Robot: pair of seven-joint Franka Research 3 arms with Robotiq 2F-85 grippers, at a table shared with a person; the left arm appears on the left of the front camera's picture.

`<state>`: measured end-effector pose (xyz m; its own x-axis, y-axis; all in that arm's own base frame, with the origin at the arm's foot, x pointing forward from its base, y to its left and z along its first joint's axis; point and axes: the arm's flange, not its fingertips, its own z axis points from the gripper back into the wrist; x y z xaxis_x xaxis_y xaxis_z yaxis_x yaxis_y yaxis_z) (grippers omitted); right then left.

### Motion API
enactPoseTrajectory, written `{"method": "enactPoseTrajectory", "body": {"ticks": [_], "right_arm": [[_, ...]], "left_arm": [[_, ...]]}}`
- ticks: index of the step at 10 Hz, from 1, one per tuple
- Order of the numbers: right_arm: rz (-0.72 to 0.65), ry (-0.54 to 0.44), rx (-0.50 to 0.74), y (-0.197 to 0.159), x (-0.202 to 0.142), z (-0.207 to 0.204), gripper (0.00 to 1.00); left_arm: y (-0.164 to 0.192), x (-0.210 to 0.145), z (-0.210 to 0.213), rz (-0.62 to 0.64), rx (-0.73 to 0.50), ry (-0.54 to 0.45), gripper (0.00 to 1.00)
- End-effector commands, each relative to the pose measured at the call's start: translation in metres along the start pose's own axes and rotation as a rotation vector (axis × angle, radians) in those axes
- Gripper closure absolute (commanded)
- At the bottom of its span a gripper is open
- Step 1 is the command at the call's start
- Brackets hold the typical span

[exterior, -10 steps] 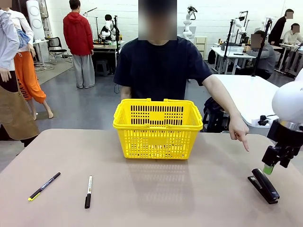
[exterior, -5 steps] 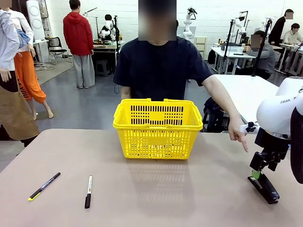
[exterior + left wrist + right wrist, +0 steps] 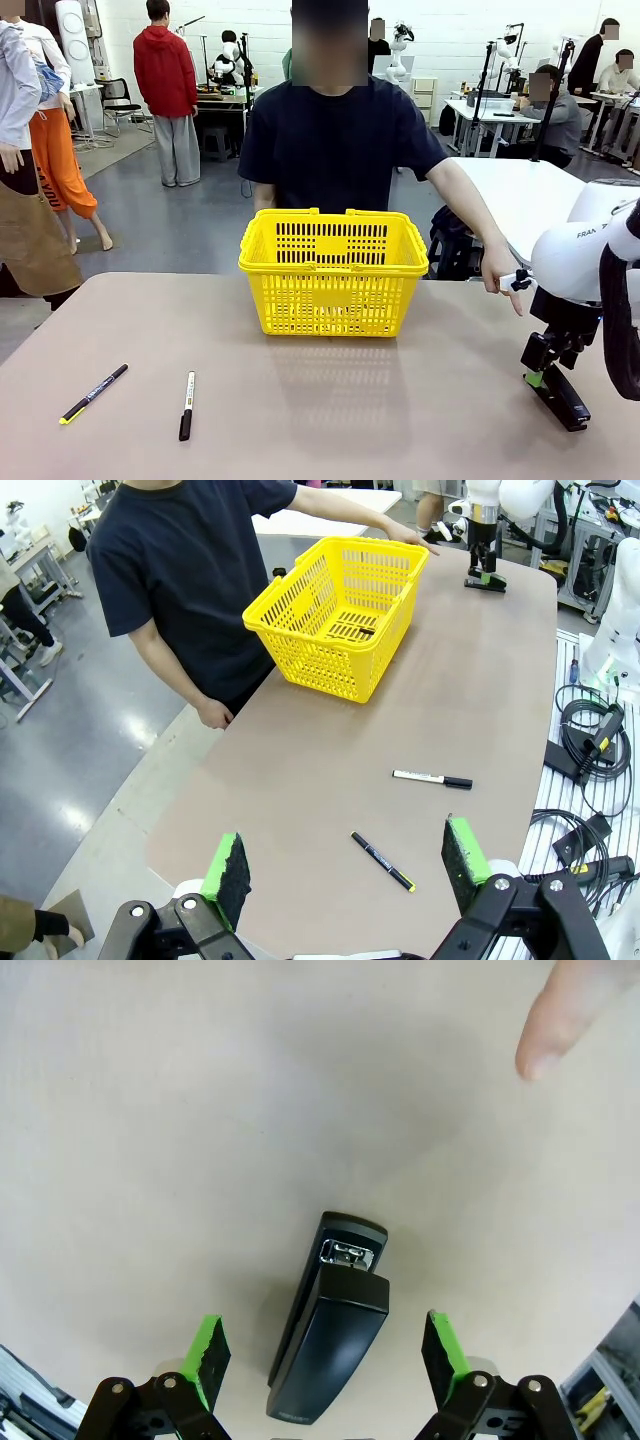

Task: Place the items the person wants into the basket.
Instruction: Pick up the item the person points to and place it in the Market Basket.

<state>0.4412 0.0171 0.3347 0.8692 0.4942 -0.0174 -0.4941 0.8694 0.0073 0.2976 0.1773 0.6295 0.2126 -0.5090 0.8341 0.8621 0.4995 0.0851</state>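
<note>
A black stapler (image 3: 562, 397) (image 3: 328, 1318) lies on the table at the right. My right gripper (image 3: 535, 375) (image 3: 325, 1360) hangs open just above it, one green pad (image 3: 208, 1357) on either side, not touching. The person (image 3: 335, 140) in the navy T-shirt stands behind the yellow basket (image 3: 333, 270) (image 3: 340, 615), a finger (image 3: 560, 1020) pointing down toward the stapler. My left gripper (image 3: 345, 865) is open high over the table's other end, holding nothing. The knife and tape measure are out of view.
A black-and-yellow marker (image 3: 93, 393) (image 3: 382, 861) and a white-and-black marker (image 3: 186, 404) (image 3: 432, 779) lie at the front left of the table (image 3: 330, 420). The person's hand (image 3: 500, 275) is close behind my right arm (image 3: 590, 260).
My right gripper has shifted left and sunk lower over the stapler. The person's pointing hand has drawn back slightly behind the arm.
</note>
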Motion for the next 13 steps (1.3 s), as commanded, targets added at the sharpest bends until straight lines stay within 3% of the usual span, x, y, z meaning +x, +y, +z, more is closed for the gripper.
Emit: {"method": "enactPoseTrajectory", "body": {"ticks": [1,3,4,5,6,10,11,13], "right_arm": [[-0.007,0.011,-0.05,0.002,-0.002,-0.005,0.56],[-0.001,0.018,-0.051,0.002,-0.003,-0.005,0.57],[-0.002,0.015,-0.051,0.002,-0.004,-0.005,1.0],[0.0,0.015,-0.046,0.002,-0.003,-0.005,0.73],[0.003,0.02,-0.04,0.002,-0.003,-0.005,1.0],[-0.006,-0.012,-0.008,0.005,-0.011,0.016,1.0],[-0.045,-0.068,0.017,0.016,-0.022,0.062,0.86],[-0.084,-0.151,0.009,0.046,-0.036,0.173,0.86]], "left_arm": [[0.001,-0.002,0.001,-0.021,-0.004,-0.014,0.0],[0.001,-0.002,0.001,-0.021,-0.004,-0.014,0.0],[0.001,-0.002,0.001,-0.021,-0.004,-0.014,0.0],[0.001,-0.002,0.001,-0.021,-0.004,-0.014,0.0],[0.001,-0.002,0.001,-0.021,-0.004,-0.014,0.0],[0.001,-0.002,0.001,-0.021,-0.004,-0.014,0.0],[0.001,-0.002,0.001,-0.021,-0.004,-0.014,0.0],[0.001,-0.002,0.001,-0.021,-0.004,-0.014,0.0]]}}
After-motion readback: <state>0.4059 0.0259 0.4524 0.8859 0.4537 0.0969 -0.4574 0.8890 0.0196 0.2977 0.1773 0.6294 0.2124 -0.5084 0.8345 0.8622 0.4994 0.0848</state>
